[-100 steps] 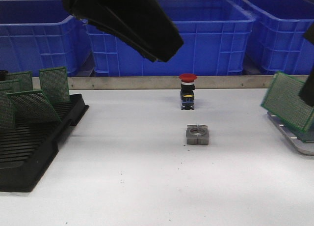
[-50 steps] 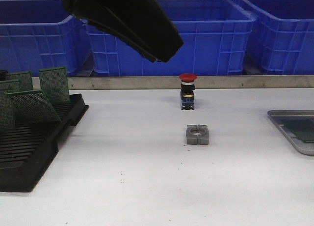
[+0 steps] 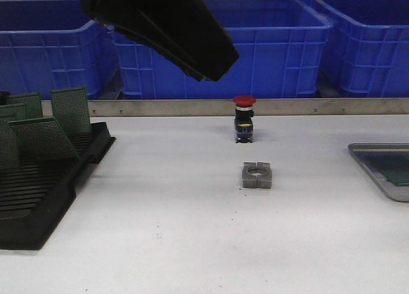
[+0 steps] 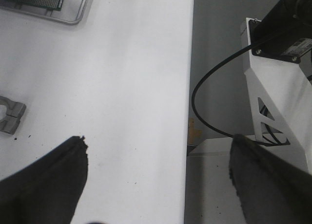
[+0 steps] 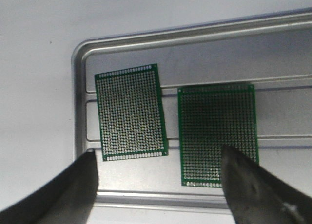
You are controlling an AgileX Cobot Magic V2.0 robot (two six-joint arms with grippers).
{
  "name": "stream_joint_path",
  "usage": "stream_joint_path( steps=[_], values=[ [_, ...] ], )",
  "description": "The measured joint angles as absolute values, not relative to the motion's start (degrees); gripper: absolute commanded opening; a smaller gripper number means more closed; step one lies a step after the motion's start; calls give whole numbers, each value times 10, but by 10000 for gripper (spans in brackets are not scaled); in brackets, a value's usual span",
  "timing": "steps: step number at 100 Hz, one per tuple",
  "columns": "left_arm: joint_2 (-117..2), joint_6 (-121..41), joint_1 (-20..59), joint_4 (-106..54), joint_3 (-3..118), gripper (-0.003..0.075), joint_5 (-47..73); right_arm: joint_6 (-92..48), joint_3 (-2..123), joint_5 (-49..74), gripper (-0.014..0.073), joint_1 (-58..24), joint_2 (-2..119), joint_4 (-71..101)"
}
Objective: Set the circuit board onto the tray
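Note:
The grey metal tray [image 3: 377, 169] lies at the table's right edge; in the right wrist view its rim [image 5: 80, 112] frames two green circuit boards lying flat, one [image 5: 130, 112] beside the other [image 5: 217, 134]. My right gripper [image 5: 158, 175] hovers open and empty above them, out of the front view. Several more green boards [image 3: 70, 108] stand in the black slotted rack [image 3: 38, 192] at the left. My left gripper [image 4: 158, 170] is open and empty, high over the table's near edge; its arm [image 3: 160, 25] fills the upper left of the front view. The tray corner shows in the left wrist view [image 4: 73, 14].
A red-capped push button [image 3: 244, 118] stands mid-table with a grey split metal block [image 3: 257, 175] in front of it; the block also shows in the left wrist view [image 4: 9, 114]. Blue plastic bins [image 3: 255, 45] line the back behind a metal rail.
Earlier the right gripper held a green board tilted above the tray at the right edge of the front view. The board now lies flat on the tray and the gripper has left that view.

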State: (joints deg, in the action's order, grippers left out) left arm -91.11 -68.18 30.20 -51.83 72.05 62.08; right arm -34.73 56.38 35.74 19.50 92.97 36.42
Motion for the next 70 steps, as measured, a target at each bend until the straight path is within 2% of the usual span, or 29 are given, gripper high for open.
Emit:
stream_joint_path(
  steps=[6,12,17,27,37,44,46,70],
  values=[
    [-911,-682,302,-518,721,531,622,-347,573,369,613,195,930,364],
    [-911,-682,302,-518,721,475,623,-347,584,386,608,195,930,364],
    [-911,-682,302,-518,721,380,623,-348,591,402,578,195,930,364],
    [-911,-682,301,-518,721,174,617,-348,598,423,404,195,928,364],
    [-911,-681,296,-518,721,-20,615,-354,600,434,129,195,921,364],
    [-911,-679,288,-518,721,-17,615,-362,600,440,-48,195,913,364],
    [-911,-679,284,-518,721,-17,615,-365,600,441,-73,195,912,364],
    [-906,-662,236,-512,721,-17,622,-385,598,439,-59,166,869,365]
  ],
)
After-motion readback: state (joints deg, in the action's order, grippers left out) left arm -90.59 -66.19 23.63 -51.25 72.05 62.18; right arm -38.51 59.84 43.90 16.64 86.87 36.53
